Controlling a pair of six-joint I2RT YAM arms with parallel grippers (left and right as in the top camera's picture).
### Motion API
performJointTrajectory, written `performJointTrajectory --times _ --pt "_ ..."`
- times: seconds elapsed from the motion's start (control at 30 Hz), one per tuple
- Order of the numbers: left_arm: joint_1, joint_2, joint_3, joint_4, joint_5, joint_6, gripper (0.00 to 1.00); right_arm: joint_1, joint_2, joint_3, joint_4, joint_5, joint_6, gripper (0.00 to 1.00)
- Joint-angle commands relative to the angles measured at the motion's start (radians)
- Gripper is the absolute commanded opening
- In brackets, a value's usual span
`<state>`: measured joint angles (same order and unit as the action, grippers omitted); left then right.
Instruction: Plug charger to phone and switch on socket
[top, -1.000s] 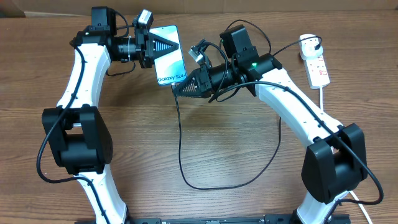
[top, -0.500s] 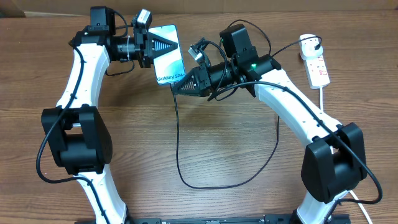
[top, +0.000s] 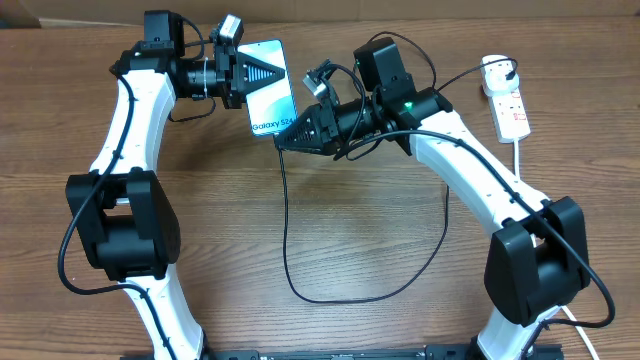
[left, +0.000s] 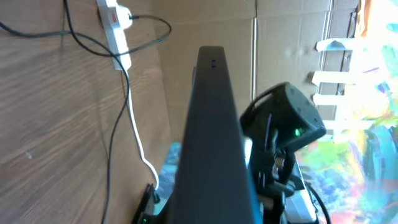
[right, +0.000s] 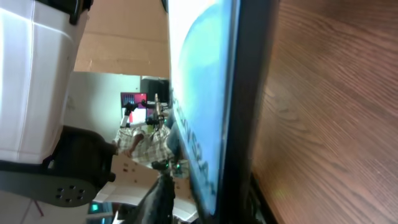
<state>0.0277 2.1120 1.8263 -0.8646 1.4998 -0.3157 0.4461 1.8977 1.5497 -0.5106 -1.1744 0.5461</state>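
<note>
Clamping the phone (top: 276, 102), Galaxy end nearward, left jaws face right jaws releasing the charger (top: 283, 215).

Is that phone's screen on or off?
On: the phone, in the left gripper, glows bright blue with Galaxy text; right gripper releases the charger beside it.

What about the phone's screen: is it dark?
No, the phone shows a lit blue-white screen with Galaxy text in the overhead view.
</note>
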Motion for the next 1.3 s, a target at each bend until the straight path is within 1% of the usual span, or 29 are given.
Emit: performJointTrajectory --times 0.0,0.1,0.37,0.43,0.57,0.63,0.73,0.87,0.9,0.97,1.07,1.27 --pt "-0.019 -0.039 0.015 -0.008 0.064 -0.006 0.05 -0.050 0.015 0.014 0.018 -0.011 -0.024 0.22" --pt "-0.011 -0.039 0.015 -0.009 0.065 -0.006 0.04 -0.073 0.015 0.014 0.011 -0.039 -0.041 0.23" --pt "-0.005 -0.039 0.015 -0.007 0.040 0.001 0.04 -0.179 0.014 0.014 -0.089 -0.039 -0.142 0.34" --pt "-0.002 -0.039 0.015 -0.010 -0.002 0.002 0.04 -0.217 0.014 0.014 -0.122 -0.028 -0.169 0.37" --pt "-0.004 -0.039 0.014 -0.043 -0.172 0.006 0.04 -0.280 0.014 0.014 -0.204 0.047 -0.234 0.42" --pt "-0.010 -0.039 0.014 -0.074 -0.278 0.035 0.04 -0.306 0.014 0.018 -0.259 0.127 -0.265 0.44" --pt "-0.036 -0.039 0.014 -0.126 -0.426 0.124 0.04 -0.330 0.014 0.045 -0.363 0.241 -0.325 0.46" --pt "-0.072 -0.038 0.015 -0.161 -0.566 0.157 0.04 -0.330 0.014 0.130 -0.525 0.414 -0.401 0.49" --pt "-0.087 -0.034 0.015 -0.163 -0.631 0.155 0.04 -0.325 0.014 0.179 -0.594 0.480 -0.425 0.50" --pt "-0.096 -0.020 0.015 -0.164 -0.672 0.155 0.04 -0.323 0.014 0.241 -0.669 0.561 -0.431 0.51" --pt "-0.098 0.021 0.015 -0.164 -0.699 0.156 0.04 -0.323 0.014 0.297 -0.735 0.602 -0.447 0.52" --pt "-0.108 0.153 0.015 -0.130 -0.698 0.161 0.04 -0.323 0.014 0.311 -0.779 0.610 -0.466 0.52"
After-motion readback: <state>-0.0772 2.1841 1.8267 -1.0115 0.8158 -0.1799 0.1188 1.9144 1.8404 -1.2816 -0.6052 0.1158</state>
